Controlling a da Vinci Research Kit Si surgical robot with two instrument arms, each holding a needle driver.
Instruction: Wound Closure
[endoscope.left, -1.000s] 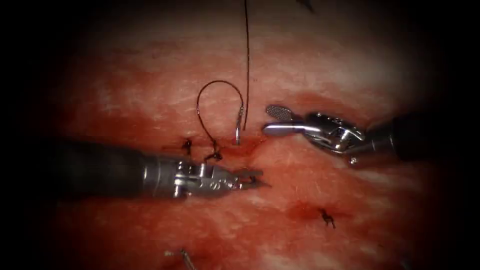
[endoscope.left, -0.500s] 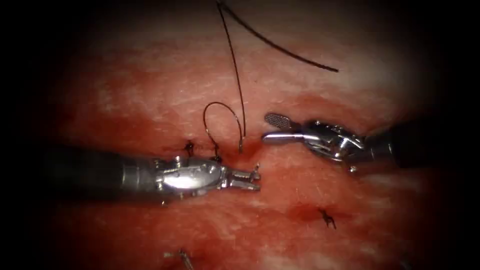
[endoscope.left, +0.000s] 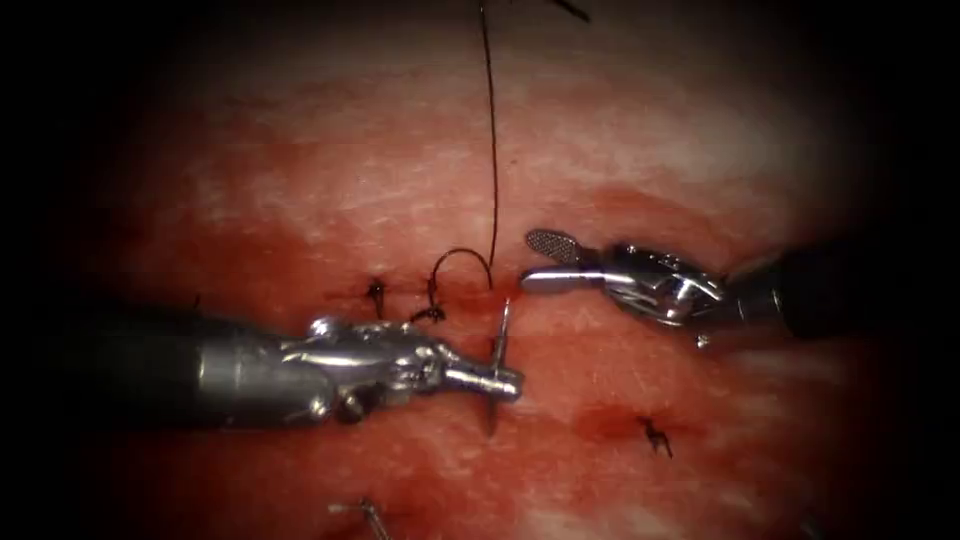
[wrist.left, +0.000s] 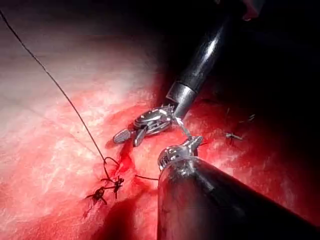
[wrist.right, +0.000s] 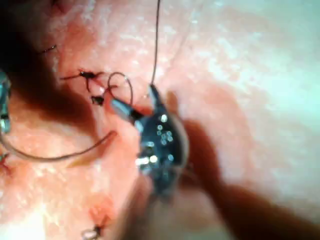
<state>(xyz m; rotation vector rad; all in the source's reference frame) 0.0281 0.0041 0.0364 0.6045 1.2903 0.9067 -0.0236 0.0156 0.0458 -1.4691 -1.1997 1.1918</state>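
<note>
Left pincer (endoscope.left: 505, 380) clamped on the needle (endoscope.left: 499, 345) near mid-curve; needle stands nearly upright across the tips, free of the tissue (endoscope.left: 300, 200), just beside the cut (endoscope.left: 520, 300). Right pincer (endoscope.left: 535, 262) apart, holding nothing, just beyond the needle's upper end. Thread (endoscope.left: 491, 150) rises from a small loop beside it. Needle's lower end hard to make out.

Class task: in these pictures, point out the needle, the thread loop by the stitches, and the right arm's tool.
needle (endoscope.left: 503, 318): endoscope view, on its upper shaft above the left tool's jaws.
thread loop (endoscope.left: 460, 254): endoscope view, top of its arc.
right arm's tool (endoscope.left: 550, 262): endoscope view, between its open jaw tips.
</note>
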